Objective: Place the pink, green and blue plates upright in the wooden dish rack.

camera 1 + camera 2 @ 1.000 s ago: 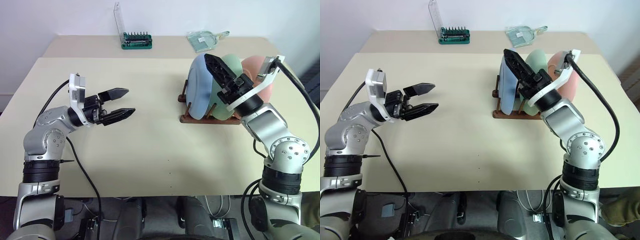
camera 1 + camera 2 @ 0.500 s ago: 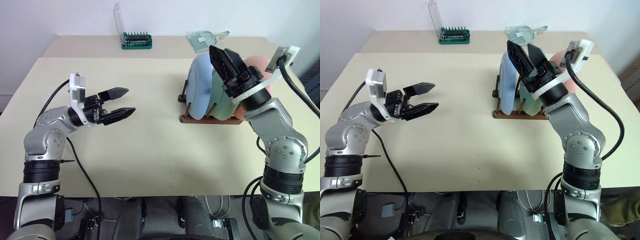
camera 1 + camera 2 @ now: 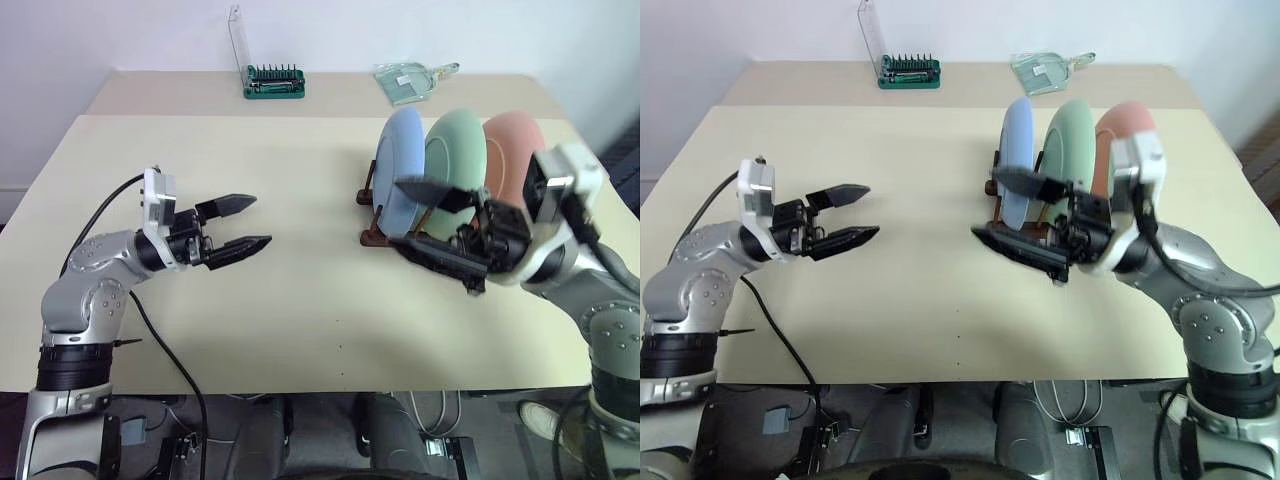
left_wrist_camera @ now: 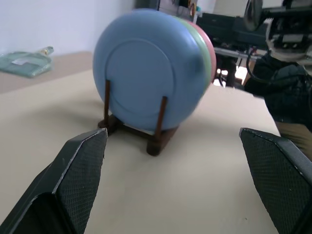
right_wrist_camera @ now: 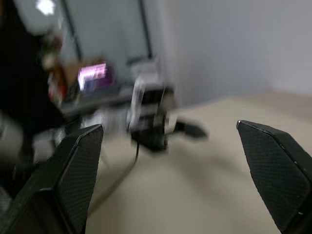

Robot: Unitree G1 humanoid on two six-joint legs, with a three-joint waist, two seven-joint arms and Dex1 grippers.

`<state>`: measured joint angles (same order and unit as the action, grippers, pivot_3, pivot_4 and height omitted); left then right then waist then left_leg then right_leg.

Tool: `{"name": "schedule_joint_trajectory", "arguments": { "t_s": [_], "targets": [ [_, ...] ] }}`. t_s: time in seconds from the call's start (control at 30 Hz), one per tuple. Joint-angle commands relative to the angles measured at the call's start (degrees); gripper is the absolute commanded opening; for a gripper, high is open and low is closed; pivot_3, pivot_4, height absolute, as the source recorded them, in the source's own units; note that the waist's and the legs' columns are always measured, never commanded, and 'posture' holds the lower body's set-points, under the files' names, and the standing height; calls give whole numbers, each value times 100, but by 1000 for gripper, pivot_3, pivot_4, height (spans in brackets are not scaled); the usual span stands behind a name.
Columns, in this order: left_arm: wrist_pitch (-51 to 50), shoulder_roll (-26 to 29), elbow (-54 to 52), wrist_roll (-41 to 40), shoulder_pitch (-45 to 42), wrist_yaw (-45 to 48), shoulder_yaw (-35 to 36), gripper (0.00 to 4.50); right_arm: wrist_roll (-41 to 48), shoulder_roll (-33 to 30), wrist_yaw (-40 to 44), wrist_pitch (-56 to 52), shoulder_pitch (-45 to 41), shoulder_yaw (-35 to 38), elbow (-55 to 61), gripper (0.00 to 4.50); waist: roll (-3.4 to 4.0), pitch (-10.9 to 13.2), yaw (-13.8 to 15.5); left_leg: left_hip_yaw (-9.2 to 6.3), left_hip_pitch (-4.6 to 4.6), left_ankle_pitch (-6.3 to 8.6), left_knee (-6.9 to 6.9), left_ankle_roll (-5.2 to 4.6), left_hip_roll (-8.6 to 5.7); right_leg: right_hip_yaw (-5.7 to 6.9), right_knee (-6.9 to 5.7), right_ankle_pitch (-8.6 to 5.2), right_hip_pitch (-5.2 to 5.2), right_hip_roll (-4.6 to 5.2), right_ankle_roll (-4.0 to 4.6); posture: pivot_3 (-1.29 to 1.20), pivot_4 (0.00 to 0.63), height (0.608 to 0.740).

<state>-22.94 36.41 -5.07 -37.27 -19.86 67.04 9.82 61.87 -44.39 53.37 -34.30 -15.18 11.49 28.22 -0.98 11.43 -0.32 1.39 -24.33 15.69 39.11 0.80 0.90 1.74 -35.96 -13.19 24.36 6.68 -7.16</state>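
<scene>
The blue plate (image 3: 404, 160), green plate (image 3: 458, 150) and pink plate (image 3: 515, 148) stand upright side by side in the wooden dish rack (image 3: 371, 237) at the right of the table. From the left wrist view the blue plate (image 4: 146, 78) faces me between the rack's pegs (image 4: 161, 114). My right gripper (image 3: 398, 214) hangs open and empty just in front of the rack, pointing left, apart from the plates. My left gripper (image 3: 260, 220) is open and empty over the bare left half of the table, pointing right toward the rack.
A green screwdriver-bit case (image 3: 273, 82) with its clear lid up and a clear plastic packet (image 3: 408, 80) lie on the back table. The near table edge (image 3: 330, 388) runs below both arms. The tabletop (image 3: 310, 280) between the grippers is bare.
My right gripper drew back from among the plates and swung round to point left in front of the rack. The left gripper sank slightly. The plates stay in the rack.
</scene>
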Motion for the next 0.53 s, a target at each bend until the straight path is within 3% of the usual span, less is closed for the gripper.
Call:
{"name": "schedule_joint_trajectory", "arguments": {
  "t_s": [0.03, 0.1, 0.27, 0.53],
  "targets": [
    [430, 192, -338, 440, 307, 29, -151, 4500, -1141, -460, 1095, 888, 439, 97, -407, 4452, 0, 0, 6, 3, 0, 0, 1, 0, 0, 0, 2, 0, -2, 0, 0, 0, 150, 740],
    [386, 283, -361, 410, 443, 111, -155, 4500, -1687, -693, 1369, 1275, 643, 157, -640, 4452, 0, 0, 4, 3, 1, 0, 3, 0, 0, 0, 0, 0, -2, 0, 1, 0, 150, 740],
    [349, 242, -519, 285, 544, 246, -272, 4500, -1857, -774, 1666, 1495, 958, 509, -833, 4452, 0, 0, 4, 1, 4, 0, 3, 0, 1, 0, -3, 0, -2, 0, 1, 0, 150, 740],
    [631, 89, -393, 502, 532, 198, -420, 4500, -2023, -516, 1391, 1511, 907, 375, -703, 4452, 0, 0, 2, 1, 7, 0, 5, 1, 1, 0, -5, 1, -3, 0, 3, 0, 150, 740]
  ]
}}
